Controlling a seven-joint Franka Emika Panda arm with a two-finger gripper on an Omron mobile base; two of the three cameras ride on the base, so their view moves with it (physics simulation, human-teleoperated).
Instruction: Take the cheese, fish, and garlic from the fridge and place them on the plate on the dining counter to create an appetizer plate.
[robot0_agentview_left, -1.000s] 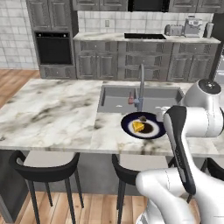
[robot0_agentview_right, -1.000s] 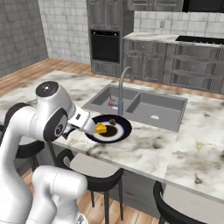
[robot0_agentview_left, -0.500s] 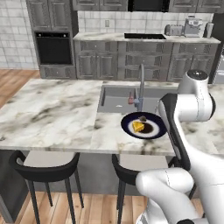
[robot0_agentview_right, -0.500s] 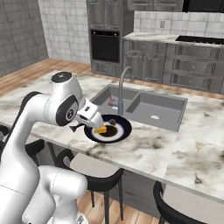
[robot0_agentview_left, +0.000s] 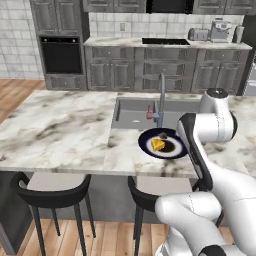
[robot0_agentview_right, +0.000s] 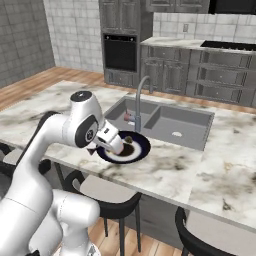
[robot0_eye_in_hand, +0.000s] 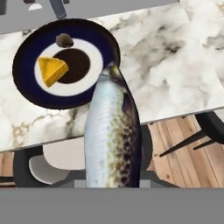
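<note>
I have the tool clamped on the slim speckled grey fish (robot0_eye_in_hand: 113, 135), hanging above the white marble tabletop's (robot0_eye_in_hand: 175, 65) edge beside the round navy plate (robot0_eye_in_hand: 26, 83). The yellow cheese wedge (robot0_eye_in_hand: 51, 71) and a small brownish lump (robot0_eye_in_hand: 64, 40), likely the garlic, already sit there; only the fish remains.

Grey cabinets (robot0_agentview_left: 125, 75) stand along the far wall, with a black oven (robot0_agentview_left: 61, 54) built in on the left. The wall (robot0_agentview_left: 17, 35) has pale tiles. The floor (robot0_agentview_left: 20, 90) is light wood. Black stools (robot0_agentview_left: 50, 192) stand in front.
</note>
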